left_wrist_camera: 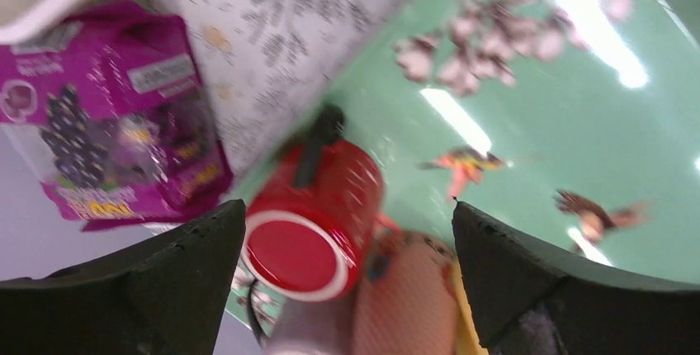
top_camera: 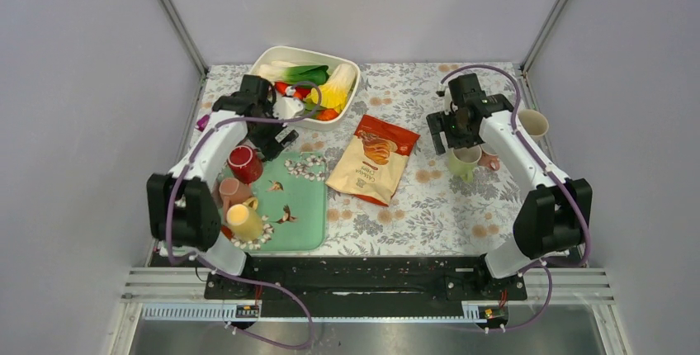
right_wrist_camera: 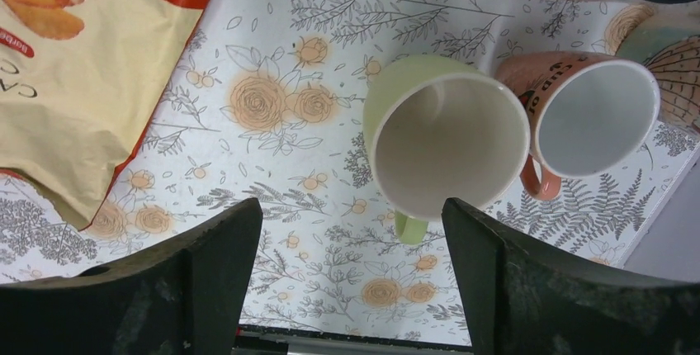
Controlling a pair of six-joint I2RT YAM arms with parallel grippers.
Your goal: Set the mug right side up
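Note:
A red mug (top_camera: 245, 163) stands upside down on the green mat (top_camera: 307, 210) at the left. In the blurred left wrist view its red base with a white ring (left_wrist_camera: 307, 243) faces the camera, its black handle on the far side. My left gripper (top_camera: 279, 138) is open and empty, above and just right of the red mug; in its wrist view (left_wrist_camera: 347, 216) the mug sits between the spread fingers, lower down. My right gripper (top_camera: 446, 134) is open and empty above a light green mug (right_wrist_camera: 446, 144), which stands upright.
An orange-pink mug (top_camera: 231, 191) and a yellow mug (top_camera: 245, 223) stand on the mat near the red one. A chips bag (top_camera: 373, 159) lies mid-table. A white bowl (top_camera: 272, 52) of vegetables sits at the back. A pink mug (right_wrist_camera: 590, 115) touches the green one. A purple packet (left_wrist_camera: 107, 124) lies left.

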